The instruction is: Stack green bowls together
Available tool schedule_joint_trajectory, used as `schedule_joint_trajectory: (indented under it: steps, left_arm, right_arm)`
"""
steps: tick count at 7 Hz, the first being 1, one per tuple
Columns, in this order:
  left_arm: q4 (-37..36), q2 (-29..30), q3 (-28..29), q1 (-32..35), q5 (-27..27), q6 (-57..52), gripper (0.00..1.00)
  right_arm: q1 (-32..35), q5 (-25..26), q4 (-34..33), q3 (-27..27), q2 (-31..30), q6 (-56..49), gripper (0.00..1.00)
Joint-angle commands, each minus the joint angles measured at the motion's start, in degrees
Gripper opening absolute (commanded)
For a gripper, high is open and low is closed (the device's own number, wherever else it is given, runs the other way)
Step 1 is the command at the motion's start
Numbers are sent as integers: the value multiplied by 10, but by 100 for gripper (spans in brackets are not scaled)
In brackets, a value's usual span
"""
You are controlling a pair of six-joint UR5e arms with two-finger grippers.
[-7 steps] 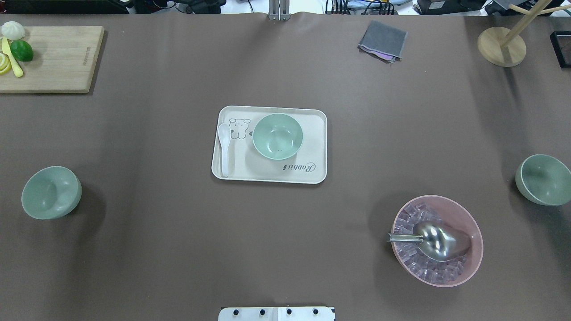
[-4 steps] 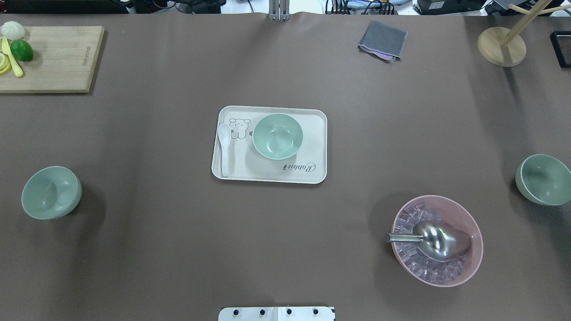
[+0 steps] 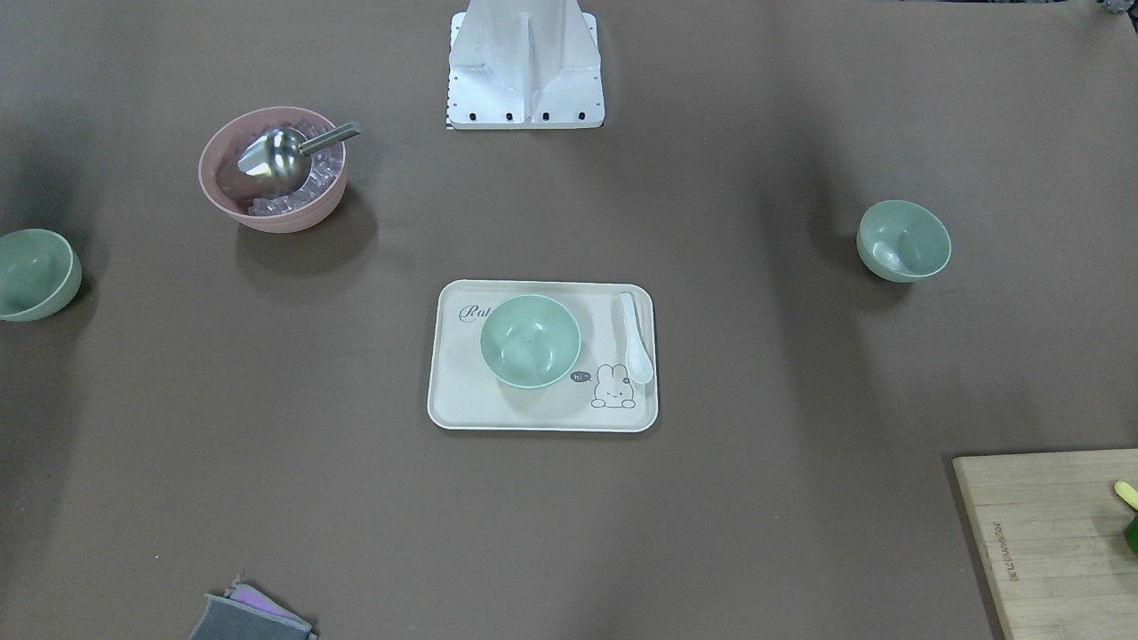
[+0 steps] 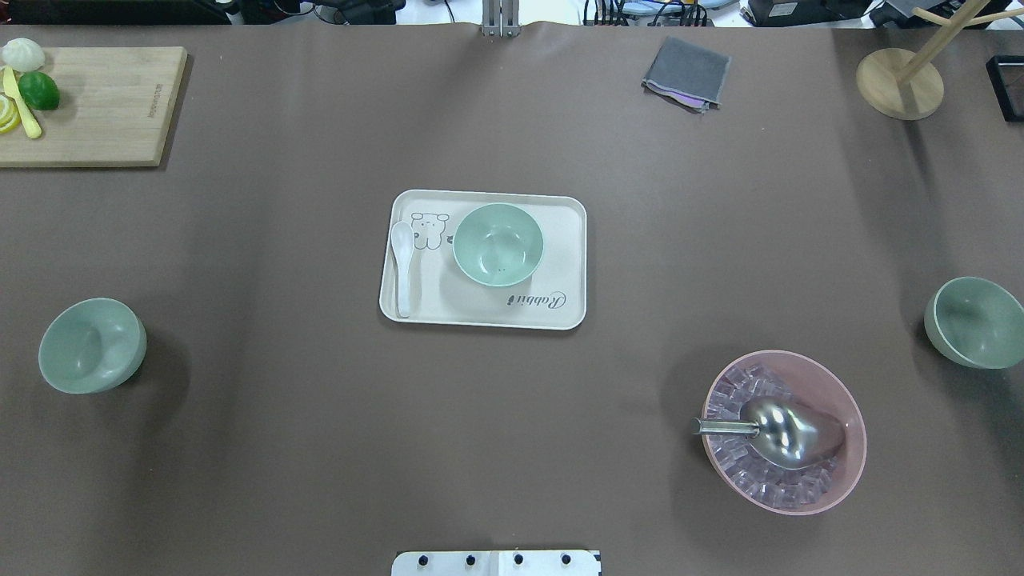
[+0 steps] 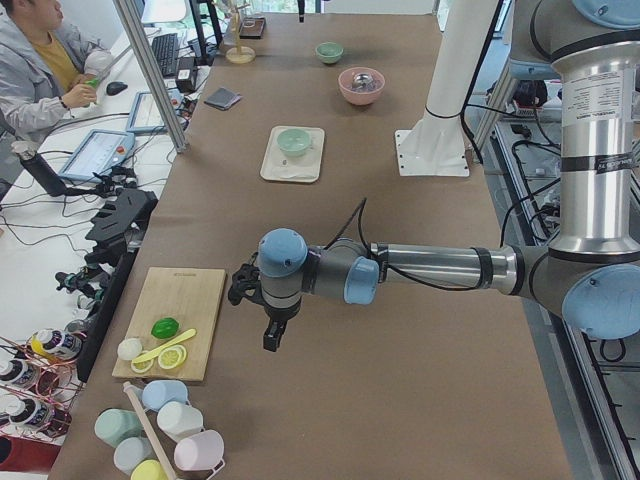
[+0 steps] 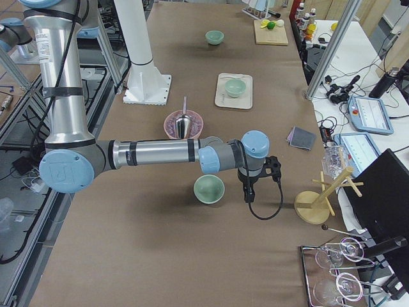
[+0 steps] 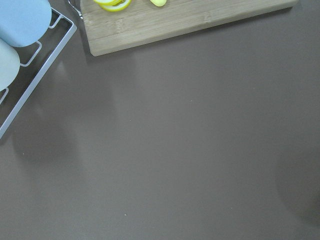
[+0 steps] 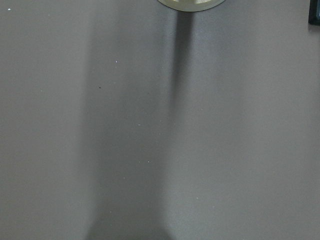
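The green bowls (image 3: 531,341) lie well apart on the brown surface (image 4: 320,448), none nested yet; reading the overhead view as a dial centred on the tray (image 4: 563,240), the middle bowl (image 4: 498,244) stands upright on the tray with a white spoon (image 4: 402,268) just beside it at its 9 o'clock; the left bowl (image 4: 92,345) sits far out at roughly 9 o'clock and the right bowl (image 4: 974,322) far out at roughly 3 o'clock; a pink bowl (image 4: 856,456) of ice with a metal scoop (image 4: 792,432) stands at about 4 o'clock, between tray and right bowl

The left gripper (image 5: 272,338) hangs over bare surface near the cutting board (image 5: 180,310), well apart from the left bowl; the right gripper (image 6: 248,190) hangs just beside the right bowl; both show only in the side views, so I cannot tell how far their fingers stand apart; all three bowls rest on the surface or tray, so neither arm carries one

The bowls look like thin, stiff plastic, so probably light and not fragile, but smooth and rounded enough to slip or rock; I judge the best hold is a pinch across the rim wall, one finger inside and one outside, taken from above; a one-sided hold may let a bowl tilt, so it should be lowered centred over the tray bowl
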State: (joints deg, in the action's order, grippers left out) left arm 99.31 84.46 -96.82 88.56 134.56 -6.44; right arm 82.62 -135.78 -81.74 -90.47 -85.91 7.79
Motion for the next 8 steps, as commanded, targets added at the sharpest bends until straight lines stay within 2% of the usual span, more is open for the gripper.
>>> schedule_joint_trajectory:
  steps: [1, 5, 6, 8]
  left_arm:
    - [8, 0, 2, -1, 4, 1, 98]
    - [1, 0, 5, -4, 4, 3, 98]
    - [1, 0, 4, -7, 6, 3, 98]
    - [1, 0, 3, -7, 7, 9, 98]
  right_arm:
    - [-1, 0, 0, 0, -2, 0, 100]
    - [-7, -21, 10, -7, -3, 0, 100]
    - [-11, -20, 37, -7, -31, 0, 100]
    - [-51, -10, 148, -3, -85, 53, 100]
